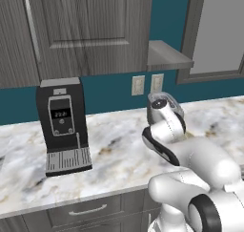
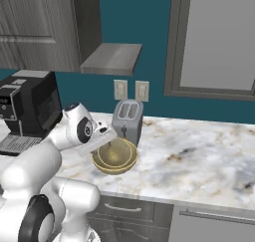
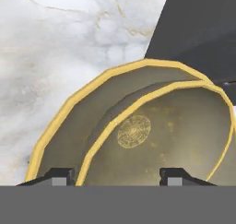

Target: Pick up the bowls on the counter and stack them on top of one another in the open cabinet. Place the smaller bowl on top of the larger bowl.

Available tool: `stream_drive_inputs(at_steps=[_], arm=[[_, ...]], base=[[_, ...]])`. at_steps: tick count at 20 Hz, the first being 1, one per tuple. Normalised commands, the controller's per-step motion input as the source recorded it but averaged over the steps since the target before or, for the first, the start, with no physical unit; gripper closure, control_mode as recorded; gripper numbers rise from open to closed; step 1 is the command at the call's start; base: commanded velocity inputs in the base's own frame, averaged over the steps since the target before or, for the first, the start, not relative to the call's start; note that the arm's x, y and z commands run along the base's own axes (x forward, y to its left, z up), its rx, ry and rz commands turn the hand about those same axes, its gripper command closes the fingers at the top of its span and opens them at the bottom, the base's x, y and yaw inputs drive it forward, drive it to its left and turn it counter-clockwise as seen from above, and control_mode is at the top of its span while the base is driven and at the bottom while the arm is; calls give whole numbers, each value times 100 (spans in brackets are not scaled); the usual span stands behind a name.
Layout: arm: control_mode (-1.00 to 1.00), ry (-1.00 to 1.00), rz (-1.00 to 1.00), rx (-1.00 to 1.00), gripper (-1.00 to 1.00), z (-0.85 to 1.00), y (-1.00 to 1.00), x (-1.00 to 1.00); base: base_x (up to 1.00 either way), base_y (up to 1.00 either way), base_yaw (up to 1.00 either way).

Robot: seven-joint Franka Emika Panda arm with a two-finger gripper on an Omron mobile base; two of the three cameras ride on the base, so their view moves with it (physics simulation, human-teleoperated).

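Hand view looks straight down into two olive-yellow bowls on the marble counter [image 3: 55,48]: the smaller bowl [image 3: 161,131] sits nested inside the larger bowl [image 3: 69,126], its pale rim tilted and crowded toward one side of the wider rim, a round pale medallion showing on its floor. The gripper [image 3: 118,177] hangs directly over the pair, its two dark fingertips [image 3: 59,177] set apart with the smaller bowl's near rim passing between them; whether they touch that rim cannot be told. A dark slab, likely the toaster's side, fills the upper corner beside the bowls. From the right base view, the larger bowl [image 2: 114,157] rests on the counter [image 2: 199,156] just in front of a grey toaster [image 2: 127,119], the white arm bent low over it. The open cabinet [image 2: 113,57] hangs on the teal wall above, and a black coffee machine [image 2: 30,111] stands further along the counter.
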Motion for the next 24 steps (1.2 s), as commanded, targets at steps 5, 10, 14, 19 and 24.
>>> stream_drive_inputs(at_steps=[5,10,14,19,24], arm=[[-100,1,-3,3,-100,54,13,-33],[-100,0,-8,12,-100,48,5,-50],[-100,-1,-18,28,-100,32,-38,-44],[-100,-6,-16,31,-100,24,-44,-30],[-100,-9,-15,27,-100,7,-55,-14]], base=[[0,0,0],[0,0,0],[0,0,0],[0,0,0],[0,0,0]])
